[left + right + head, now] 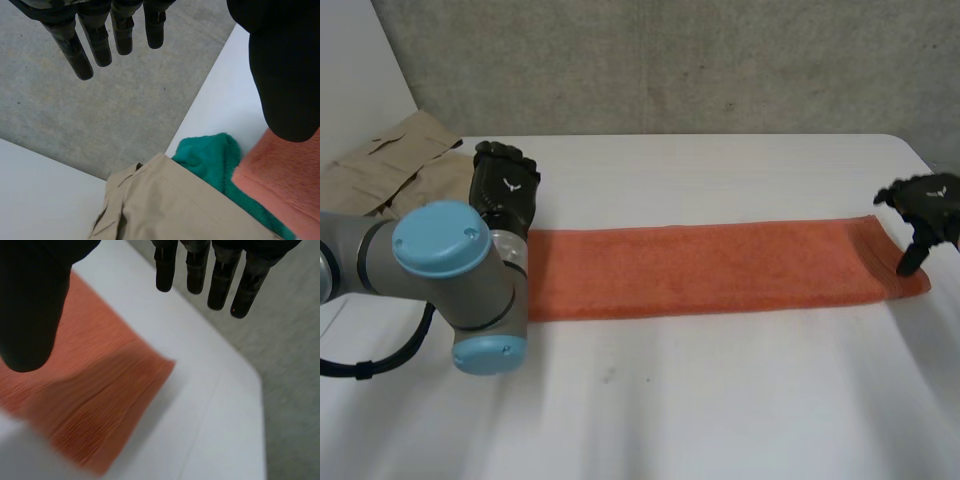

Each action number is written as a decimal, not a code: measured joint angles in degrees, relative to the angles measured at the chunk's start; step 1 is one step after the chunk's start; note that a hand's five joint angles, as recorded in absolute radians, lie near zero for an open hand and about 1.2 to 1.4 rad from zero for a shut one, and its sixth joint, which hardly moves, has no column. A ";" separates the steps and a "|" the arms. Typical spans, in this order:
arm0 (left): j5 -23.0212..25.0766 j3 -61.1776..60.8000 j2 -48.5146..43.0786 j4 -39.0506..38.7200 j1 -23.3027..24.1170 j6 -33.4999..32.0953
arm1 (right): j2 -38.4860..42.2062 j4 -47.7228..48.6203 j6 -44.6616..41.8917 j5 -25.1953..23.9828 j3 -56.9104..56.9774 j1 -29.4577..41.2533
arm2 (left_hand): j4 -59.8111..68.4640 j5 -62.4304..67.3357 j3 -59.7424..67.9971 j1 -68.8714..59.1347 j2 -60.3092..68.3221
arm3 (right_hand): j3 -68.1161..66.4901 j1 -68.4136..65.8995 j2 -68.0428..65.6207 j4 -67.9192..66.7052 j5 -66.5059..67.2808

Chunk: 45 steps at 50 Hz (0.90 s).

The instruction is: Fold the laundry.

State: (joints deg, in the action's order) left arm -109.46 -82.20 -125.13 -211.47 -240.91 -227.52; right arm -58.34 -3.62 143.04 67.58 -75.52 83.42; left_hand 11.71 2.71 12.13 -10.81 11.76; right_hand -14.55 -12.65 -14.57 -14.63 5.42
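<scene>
I watched the orange towel (710,268) lying flat as one long strip across the white table (720,400), with my left hand (503,190) at its left end and my right hand (925,212) over its right end. Each hand had its fingers straight and its thumb spread wide, with nothing held between them. Just beside the towel's left end lay a green cloth (212,160), with a beige garment (390,165) against it at the table's far left corner.

Desk (720,400) lies open on the near and far sides of the orange towel (720,265). A beige garment (390,165) and a teal cloth (212,160) crowd the towel's left end.
</scene>
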 measured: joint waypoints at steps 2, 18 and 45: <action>0.02 -1.25 0.34 -0.56 0.28 0.39 | 0.65 -2.68 -0.22 -1.40 -0.37 -1.61 | 0.00 0.00 0.00 0.00 0.00 | -5.05 -3.84 -4.72 -4.57 3.79; -0.02 -2.60 0.63 -1.25 1.90 1.12 | 10.32 1.20 -6.56 -1.55 1.79 -5.73 | 0.00 0.00 0.00 0.00 0.00 | -53.07 -42.46 -53.00 -53.31 49.65; 0.15 -7.99 8.31 -1.22 2.22 2.54 | -0.20 11.32 -19.08 -0.99 1.85 -7.35 | 0.00 0.00 0.00 0.00 0.00 | -53.18 -43.25 -52.99 -53.69 51.12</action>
State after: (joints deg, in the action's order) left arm -109.31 -90.19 -116.82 -212.69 -238.69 -224.97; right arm -58.55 7.70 123.97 66.60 -73.67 76.07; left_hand 11.71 2.71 12.13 -10.81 11.76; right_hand -67.73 -55.90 -67.56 -68.32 56.54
